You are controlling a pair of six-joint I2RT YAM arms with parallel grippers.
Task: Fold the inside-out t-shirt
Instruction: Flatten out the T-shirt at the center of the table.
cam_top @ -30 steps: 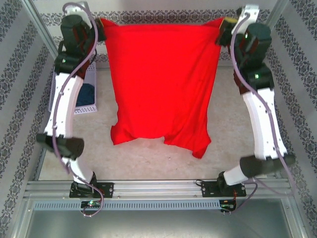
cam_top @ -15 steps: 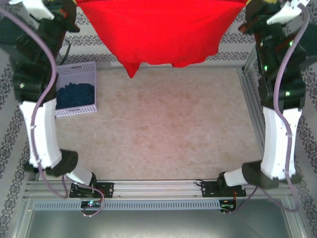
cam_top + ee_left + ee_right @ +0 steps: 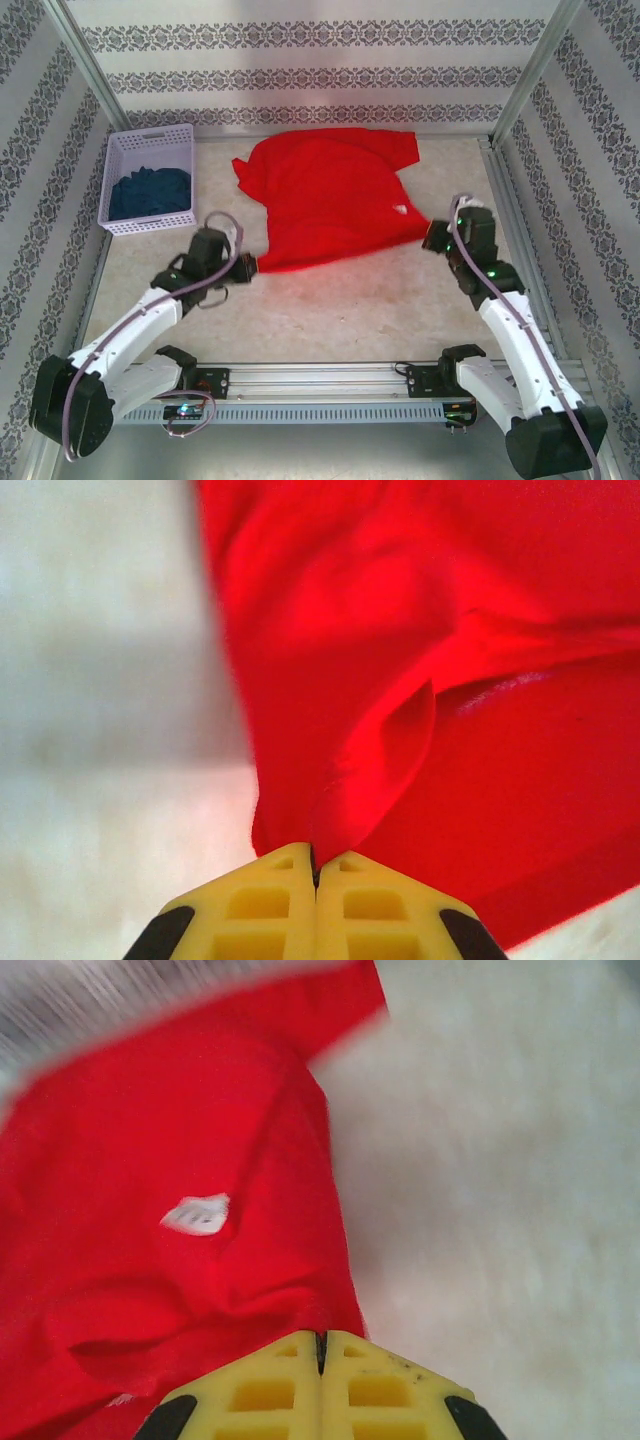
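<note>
The inside-out t-shirt [image 3: 330, 195] is bright red and lies partly on the table's far half, with a small white label [image 3: 399, 209] near its right edge. My left gripper [image 3: 250, 265] is shut on the shirt's near left corner. In the left wrist view, the red cloth [image 3: 420, 680] rises as a pinched fold from between the yellow fingers [image 3: 250, 905]. My right gripper [image 3: 432, 238] is shut on the near right corner. The right wrist view shows the cloth [image 3: 180, 1260] with the white label [image 3: 197, 1214] ahead of the closed fingers [image 3: 390, 1385].
A white basket [image 3: 150, 150] holding dark blue cloth [image 3: 150, 192] stands at the far left of the table. Metal frame posts and patterned walls enclose the table on three sides. Bare tabletop [image 3: 340, 310] lies between the shirt and the arm bases.
Both grippers have come down from high at the back towards the table, pulling the hanging shirt with them. Its far part now lies on the table, and its near edge is still held up.
</note>
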